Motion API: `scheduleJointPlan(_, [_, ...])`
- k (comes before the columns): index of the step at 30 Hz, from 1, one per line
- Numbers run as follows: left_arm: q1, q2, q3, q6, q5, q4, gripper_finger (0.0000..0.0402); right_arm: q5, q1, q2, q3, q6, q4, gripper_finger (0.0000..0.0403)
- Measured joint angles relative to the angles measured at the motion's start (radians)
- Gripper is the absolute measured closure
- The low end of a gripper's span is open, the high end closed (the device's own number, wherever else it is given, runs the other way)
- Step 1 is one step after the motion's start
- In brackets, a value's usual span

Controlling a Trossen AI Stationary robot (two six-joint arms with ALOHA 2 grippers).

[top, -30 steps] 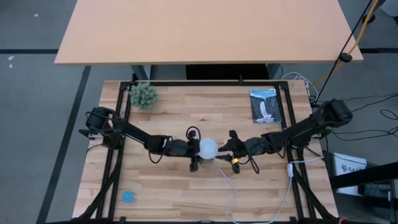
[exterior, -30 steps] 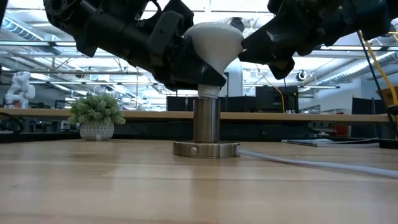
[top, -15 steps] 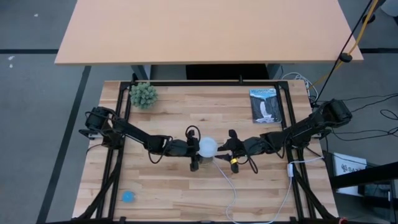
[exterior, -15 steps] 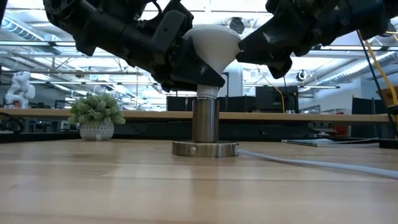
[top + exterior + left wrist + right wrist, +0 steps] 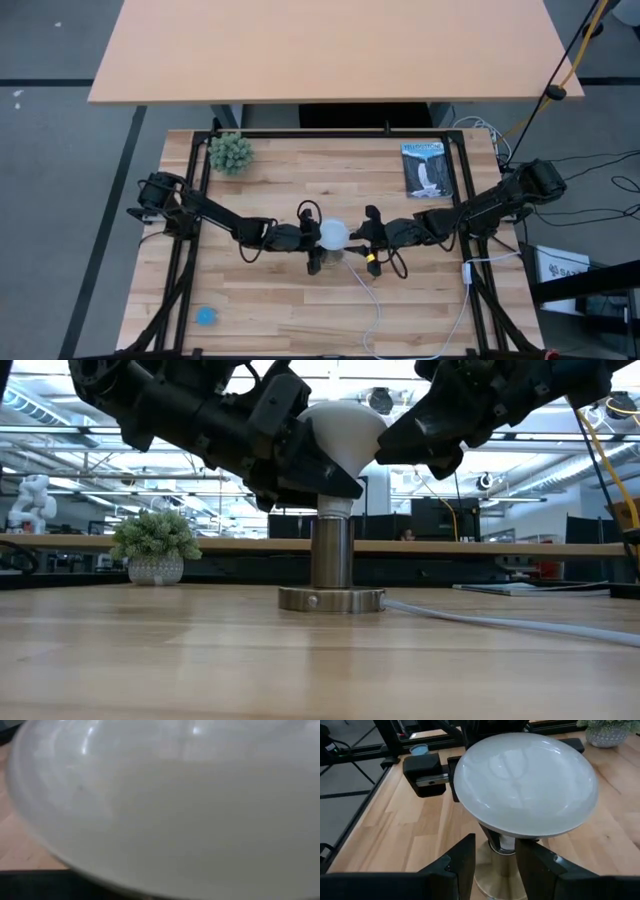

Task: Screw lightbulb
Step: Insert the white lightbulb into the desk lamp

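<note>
2 arms are met at the middle of the counter (image 5: 270,300), where the lightbulb (image 5: 333,235) is stood upright, dome up, with its narrow base seated in the top of a metal socket post (image 5: 331,552). The post rises from a round foot from which a white cord (image 5: 500,622) is run off across the wood.

The left gripper (image 5: 300,465) is set against the bulb's neck and lower taper, just above the post; its jaws are judged to be clamped on the bulb, since dark fingers are seen on both sides of the dome in the right wrist view and the dome fills most of the left wrist view. The right gripper (image 5: 492,857) is held just beside the bulb on the opposite side, its jaws spread apart with the post showing between them, gripping nothing.

The bulb is judged light, smooth and slippery on its dome, and fragile if made of glass, so a squeeze on the wide head could slip or crack it. Hold is better taken low on the taper, where the body narrows and the jaws can bear on 2 opposite flanks while the bulb is turned about its upright axis. A tilted push could cross the thread or tip the post.

A small potted plant (image 5: 231,152) and a booklet (image 5: 427,168) are left well apart at the far side.
</note>
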State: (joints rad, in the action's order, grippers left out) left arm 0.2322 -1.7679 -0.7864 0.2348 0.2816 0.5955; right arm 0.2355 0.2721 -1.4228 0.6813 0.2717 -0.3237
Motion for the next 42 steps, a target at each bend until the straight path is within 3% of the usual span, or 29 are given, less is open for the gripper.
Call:
scheduleJointPlan(11, [0.001, 0.000, 0.000, 0.002, 0.000, 0.002, 0.0239, -0.002, -0.011, 0.001, 0.001, 0.000, 0.013, 0.0273])
scheduleJointPlan(22, [-0.023, 0.000, -0.002, -0.004, -0.018, 0.001, 0.0184, 0.010, -0.018, 0.013, 0.002, -0.004, 0.061, 0.0273])
scheduleJointPlan(29, [-0.031, 0.000, -0.002, -0.042, -0.010, 0.025, 0.0182, 0.057, -0.019, 0.052, 0.002, -0.022, 0.120, 0.0273])
scheduleJointPlan(42, [0.015, 0.000, -0.002, -0.151, -0.006, 0.033, 0.0181, 0.047, -0.015, 0.047, 0.000, -0.124, 0.118, 0.0273])
